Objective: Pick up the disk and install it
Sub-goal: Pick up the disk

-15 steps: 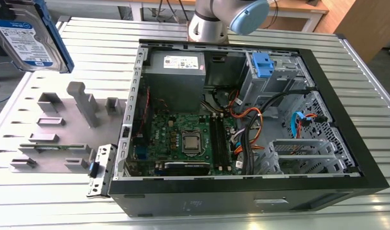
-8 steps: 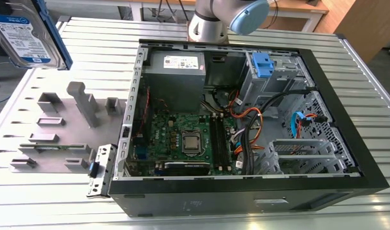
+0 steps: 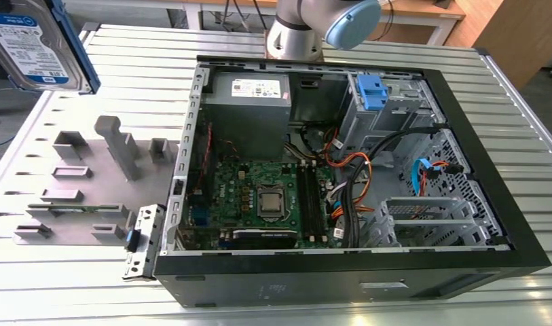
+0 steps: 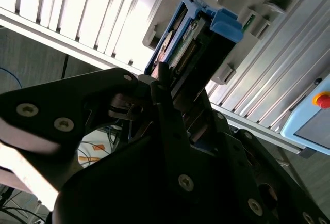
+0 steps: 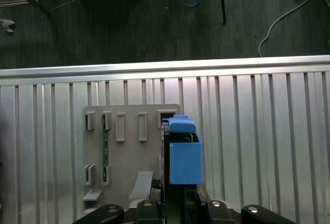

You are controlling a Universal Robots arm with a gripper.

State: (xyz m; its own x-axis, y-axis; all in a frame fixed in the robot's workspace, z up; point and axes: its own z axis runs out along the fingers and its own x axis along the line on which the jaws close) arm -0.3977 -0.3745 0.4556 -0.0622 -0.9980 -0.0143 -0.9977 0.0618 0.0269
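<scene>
Pick-up done, install left: disk (image 3: 33, 42) clamped in the jaws of the gripper (image 4: 172, 87), high above the grey fixture plate (image 3: 85, 183) on the desk (image 3: 520, 102), well apart from the open computer case (image 3: 481, 146) and not yet in any bay.

disk (image 3: 36, 47) over fixture plate (image 3: 22, 156), nr pc (image 3: 348, 275)

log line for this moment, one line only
jaws: shut on disk | disk: in the air above grey fixture plate, outside computer case | install: not yet done
</scene>
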